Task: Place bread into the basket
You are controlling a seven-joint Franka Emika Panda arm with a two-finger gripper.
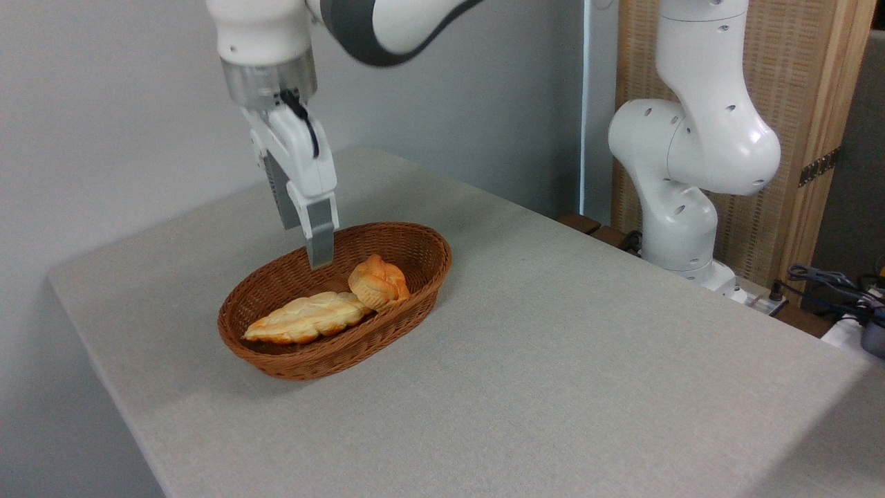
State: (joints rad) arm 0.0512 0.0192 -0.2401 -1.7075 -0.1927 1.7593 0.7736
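Camera view: we saw the bread (378, 282) lying in the basket (415, 238).
Our gripper (317, 257) hovered empty at its ten o'clock; jaw gap we couldn't tell. Braided loaf (304, 317) touched it at eight o'clock.

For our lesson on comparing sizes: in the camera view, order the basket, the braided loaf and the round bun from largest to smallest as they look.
1. Basket, clearly largest.
2. Braided loaf, longer and paler.
3. Round bun, smallest.
All sit close together, so distance hardly skews this.
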